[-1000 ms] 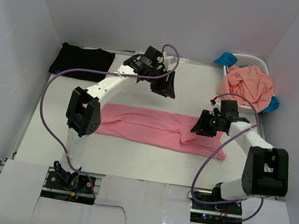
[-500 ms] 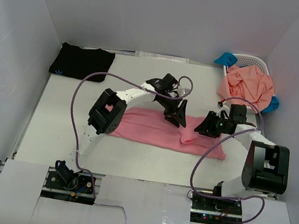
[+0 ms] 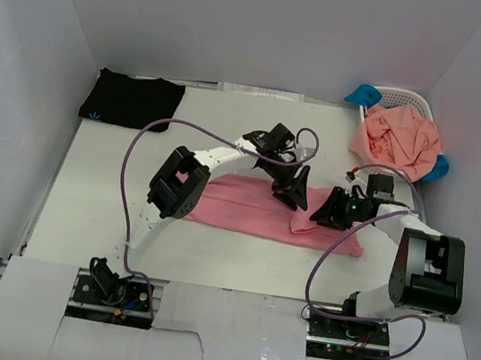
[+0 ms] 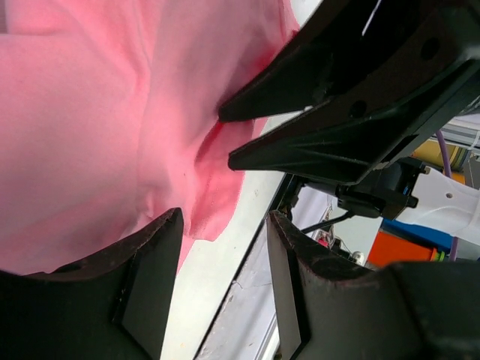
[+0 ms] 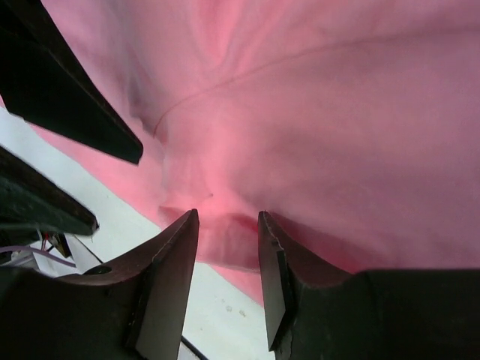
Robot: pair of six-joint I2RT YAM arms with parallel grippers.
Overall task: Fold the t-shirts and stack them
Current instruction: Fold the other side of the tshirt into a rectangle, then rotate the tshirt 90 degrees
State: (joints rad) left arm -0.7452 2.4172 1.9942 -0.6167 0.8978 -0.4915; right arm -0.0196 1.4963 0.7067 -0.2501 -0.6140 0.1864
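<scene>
The rose-pink t-shirt (image 3: 246,205) lies folded into a long band across the table's middle; it also fills the left wrist view (image 4: 97,112) and the right wrist view (image 5: 315,112). My left gripper (image 3: 297,197) is open and empty, low over the shirt's right part. My right gripper (image 3: 326,213) is open and empty, facing it from the right, just above the same wrinkled edge. A black t-shirt (image 3: 132,99) lies folded at the back left. A salmon-orange t-shirt (image 3: 399,138) is heaped on the basket, with bright blue cloth (image 3: 362,94) under it.
The white lattice basket (image 3: 415,100) stands in the back right corner against the wall. White walls close the table on three sides. Purple cables loop from both arms.
My left arm has swung from the table's back down onto the pink shirt's right part. My right gripper has shifted slightly. The shirt's left end is now hidden by my left arm.
</scene>
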